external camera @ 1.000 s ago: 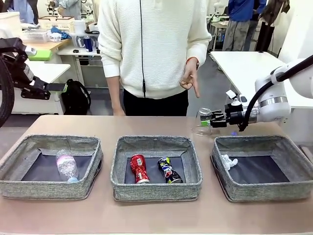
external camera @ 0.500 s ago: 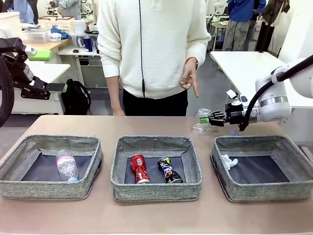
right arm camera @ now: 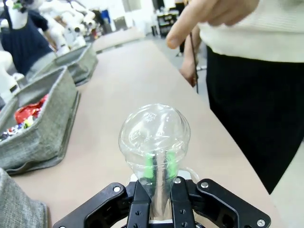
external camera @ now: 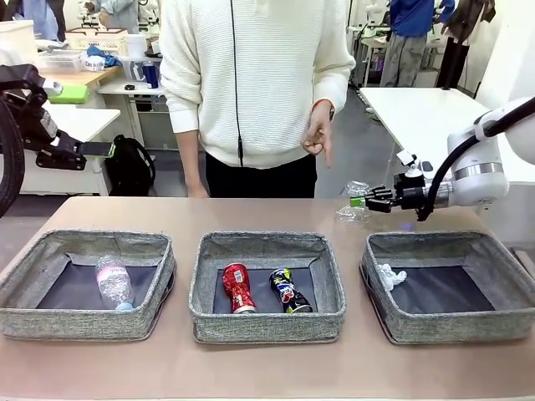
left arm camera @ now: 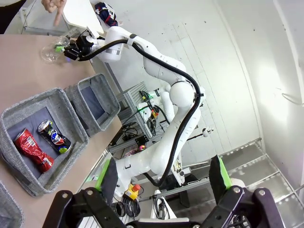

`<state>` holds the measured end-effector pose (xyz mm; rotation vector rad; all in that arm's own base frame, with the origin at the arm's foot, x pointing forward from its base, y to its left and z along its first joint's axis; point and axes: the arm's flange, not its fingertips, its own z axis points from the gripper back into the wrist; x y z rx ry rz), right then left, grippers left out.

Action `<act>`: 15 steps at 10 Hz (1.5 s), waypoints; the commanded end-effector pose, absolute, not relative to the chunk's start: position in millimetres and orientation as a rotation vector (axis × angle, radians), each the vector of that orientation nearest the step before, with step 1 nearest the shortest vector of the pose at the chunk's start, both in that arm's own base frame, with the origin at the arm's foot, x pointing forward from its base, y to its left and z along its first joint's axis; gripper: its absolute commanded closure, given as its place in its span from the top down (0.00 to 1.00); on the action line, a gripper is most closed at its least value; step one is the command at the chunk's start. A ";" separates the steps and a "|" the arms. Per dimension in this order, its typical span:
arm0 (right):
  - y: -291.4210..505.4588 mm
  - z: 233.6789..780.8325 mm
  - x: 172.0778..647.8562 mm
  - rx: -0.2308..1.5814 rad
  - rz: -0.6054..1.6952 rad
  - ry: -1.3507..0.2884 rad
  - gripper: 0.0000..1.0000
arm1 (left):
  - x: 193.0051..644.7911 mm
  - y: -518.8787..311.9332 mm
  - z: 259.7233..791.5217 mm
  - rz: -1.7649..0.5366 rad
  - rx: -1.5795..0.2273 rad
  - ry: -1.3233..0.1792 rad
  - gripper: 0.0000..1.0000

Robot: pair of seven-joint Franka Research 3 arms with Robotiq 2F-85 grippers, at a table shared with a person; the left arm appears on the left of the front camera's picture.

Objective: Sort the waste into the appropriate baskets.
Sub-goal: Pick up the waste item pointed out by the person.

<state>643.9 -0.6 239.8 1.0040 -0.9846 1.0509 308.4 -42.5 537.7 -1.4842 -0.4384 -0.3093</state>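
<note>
My right gripper (external camera: pixel 369 200) is shut on a clear plastic cup (external camera: pixel 352 204), squashed flat at the pinch, a little above the table behind the right basket (external camera: pixel 456 326). The right wrist view has the cup (right arm camera: pixel 154 135) bulging out beyond the closed gripper (right arm camera: pixel 159 190). A white paper ball (external camera: pixel 389 276) lies in the right basket. In the middle basket (external camera: pixel 267 326) lie a red can (external camera: pixel 237 286) and a dark can (external camera: pixel 289 291). The left basket (external camera: pixel 84 322) holds a clear bottle (external camera: pixel 113 282). Raised at the far left, my left gripper (external camera: pixel 84 121) is open with nothing in it.
A person in a white sweater stands at the table's far side, one hand (external camera: pixel 318 138) hanging with a finger pointing down above the cup. The left wrist view looks from high up at the right arm (left arm camera: pixel 123 42) and the middle basket (left arm camera: pixel 71 126).
My right gripper closed on the cup, crushing it flat, then lifted it slightly and drew it to the right. The person shifted a little to the left. The left arm stayed still.
</note>
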 end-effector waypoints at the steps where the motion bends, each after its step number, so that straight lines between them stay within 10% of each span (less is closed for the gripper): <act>1: -14.8 305.2 613.7 0.869 1.037 -0.953 0.10 | 306.7 -44.7 537.9 -0.328 -1.500 -0.463 1.00; 7: 7.9 464.7 450.8 -0.104 1.149 -0.281 0.10 | 306.7 -44.7 537.9 -0.328 -1.500 -0.463 1.00; 9: -15.0 469.5 461.7 0.111 1.139 -0.586 0.10 | 306.7 -44.7 537.9 -0.328 -1.500 -0.463 1.00; 15: 48.5 539.8 444.4 0.248 0.752 -0.379 0.11 | 306.7 -44.7 537.9 -0.328 -1.500 -0.463 1.00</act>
